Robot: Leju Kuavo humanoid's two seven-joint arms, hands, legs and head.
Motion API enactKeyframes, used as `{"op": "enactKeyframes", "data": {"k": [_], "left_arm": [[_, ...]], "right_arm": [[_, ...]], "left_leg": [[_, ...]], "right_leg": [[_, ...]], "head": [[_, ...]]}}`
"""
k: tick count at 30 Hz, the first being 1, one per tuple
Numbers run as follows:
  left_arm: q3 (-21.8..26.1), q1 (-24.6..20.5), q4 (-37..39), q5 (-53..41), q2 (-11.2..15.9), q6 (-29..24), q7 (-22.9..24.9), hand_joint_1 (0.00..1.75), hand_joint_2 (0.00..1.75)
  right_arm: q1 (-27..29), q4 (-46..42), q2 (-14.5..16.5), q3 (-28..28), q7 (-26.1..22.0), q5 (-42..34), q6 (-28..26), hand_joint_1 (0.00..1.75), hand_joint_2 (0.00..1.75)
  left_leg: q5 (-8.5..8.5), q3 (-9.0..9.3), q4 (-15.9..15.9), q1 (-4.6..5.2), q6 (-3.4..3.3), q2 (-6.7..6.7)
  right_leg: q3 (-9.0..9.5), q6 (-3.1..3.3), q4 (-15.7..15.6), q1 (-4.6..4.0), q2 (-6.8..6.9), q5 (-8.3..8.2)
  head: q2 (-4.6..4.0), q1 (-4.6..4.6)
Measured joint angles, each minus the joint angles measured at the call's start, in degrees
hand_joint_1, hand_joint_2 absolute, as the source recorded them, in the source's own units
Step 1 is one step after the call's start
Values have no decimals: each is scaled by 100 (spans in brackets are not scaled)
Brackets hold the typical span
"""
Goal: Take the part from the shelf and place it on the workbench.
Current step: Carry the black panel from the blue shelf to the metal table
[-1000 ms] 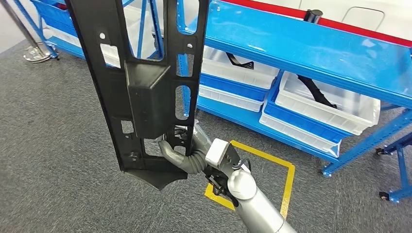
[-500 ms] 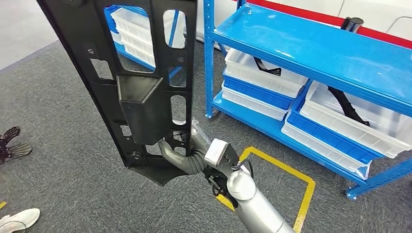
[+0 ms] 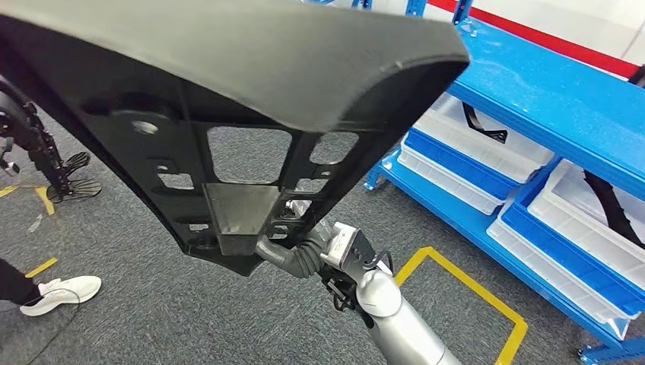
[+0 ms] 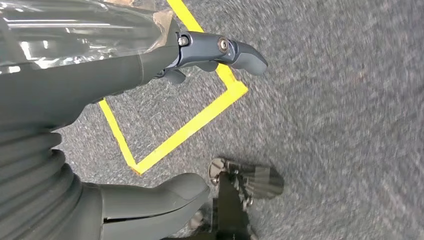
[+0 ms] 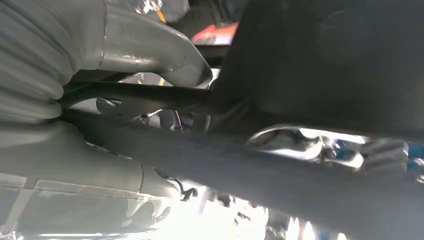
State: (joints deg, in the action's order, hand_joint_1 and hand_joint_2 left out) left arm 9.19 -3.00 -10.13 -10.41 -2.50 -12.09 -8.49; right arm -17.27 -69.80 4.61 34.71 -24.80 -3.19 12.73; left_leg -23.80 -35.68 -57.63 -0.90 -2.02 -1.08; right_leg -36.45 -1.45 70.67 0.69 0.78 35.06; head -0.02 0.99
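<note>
The right hand [image 3: 293,247] grips the part [image 3: 228,114] by its lower edge, the long panel leaning over toward the camera, clear of the shelf [image 3: 548,99]. Held so low, it could twist loose or clip the person [image 3: 53,293] nearby. The left hand [image 4: 165,125] hangs empty, fingers apart.

Blue shelf [image 3: 532,91] holds white bins [image 3: 456,141]; grey carpet floor [image 3: 152,319] bears yellow tape square [image 3: 487,293].
</note>
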Motion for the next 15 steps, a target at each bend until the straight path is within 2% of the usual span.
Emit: {"op": "enactKeyframes", "data": {"k": [1, 2, 3, 4, 5, 6, 7, 8, 10, 11, 12, 14, 15], "left_arm": [[0, 3, 1, -11, -1, -13, 9, 0, 175], [-1, 11, 1, -24, -4, -24, 17, 0, 175], [-1, 19, 1, -36, -7, -34, 27, 0, 175], [-1, 24, 1, -47, -11, -42, 31, 0, 175], [-1, 23, 1, -56, -13, -47, 33, 0, 175], [-1, 21, 1, -66, -11, -51, 33, 0, 175], [-1, 21, 1, -75, -10, -53, 32, 0, 175], [-1, 26, 1, -82, -7, -55, 30, 0, 175], [-2, 50, 1, -87, -1, -55, 26, 0, 175], [-2, 64, 1, -87, 1, -55, 25, 0, 175], [-3, 71, 1, -87, 0, -55, 22, 0, 175], [-5, 59, 1, -88, -6, -55, 14, 0, 175], [-6, 48, 1, -88, -9, -55, 10, 0, 175]], "right_arm": [[25, 2, -17, 3, 1, -4, -2, 175, 175], [45, 3, -29, 6, 2, -7, -3, 175, 175], [55, 3, -33, 9, 2, -9, -5, 175, 175], [56, 3, -34, 11, 2, -9, -8, 175, 175], [55, 3, -34, 13, 2, -9, -9, 175, 175], [53, 3, -34, 15, 2, -9, -11, 175, 175], [54, 3, -33, 16, 2, -9, -13, 175, 175], [54, 2, -28, 18, 2, -9, -14, 175, 175], [49, 1, -4, 19, 2, -9, -15, 175, 175], [44, -1, 15, 19, 2, -9, -16, 175, 175], [38, -2, 33, 19, 2, -11, -16, 175, 175], [38, -3, 48, 17, 3, -15, -16, 175, 175], [41, -3, 45, 16, 3, -16, -16, 175, 175]], "left_leg": [[2, -6, -1, 3, -6, -89], [4, -9, -4, 5, -7, -177], [6, -9, -9, 7, -5, -265], [9, -8, -17, 5, 1, -351], [11, -13, -28, 2, 13, -432], [7, -26, -50, 8, 36, -513], [9, -43, -65, 14, 67, -576], [16, -63, -70, 16, 105, -631], [40, -95, -56, 2, 175, -705], [22, -117, -83, 5, 199, -632], [-59, -176, -202, 12, 220, -482], [-396, -453, -800, 24, 254, -95], [-588, -645, -1206, 15, 273, 14]], "right_leg": [[-173, -5, 309, 0, -43, 78], [-256, -33, 419, -1, -62, 69], [-221, -79, 285, 0, -80, -37], [-78, -130, -59, 9, -117, -207], [110, -173, -488, 29, -225, -386], [280, -178, -856, 47, -320, -532], [392, -160, -1094, 54, -395, -621], [440, -120, -1199, 49, -435, -661], [450, -28, -1216, 40, -336, -697], [454, 8, -1225, 50, -285, -713], [459, 53, -1235, 65, -223, -724], [463, 124, -1244, 54, -82, -723], [460, 151, -1243, 38, 0, -716]], "head": [[0, 0], [0, 0], [0, 0], [0, 0], [0, 1], [0, -2], [0, -4], [0, -5], [0, -7], [0, -10], [0, -18], [0, -33], [0, -37]]}}
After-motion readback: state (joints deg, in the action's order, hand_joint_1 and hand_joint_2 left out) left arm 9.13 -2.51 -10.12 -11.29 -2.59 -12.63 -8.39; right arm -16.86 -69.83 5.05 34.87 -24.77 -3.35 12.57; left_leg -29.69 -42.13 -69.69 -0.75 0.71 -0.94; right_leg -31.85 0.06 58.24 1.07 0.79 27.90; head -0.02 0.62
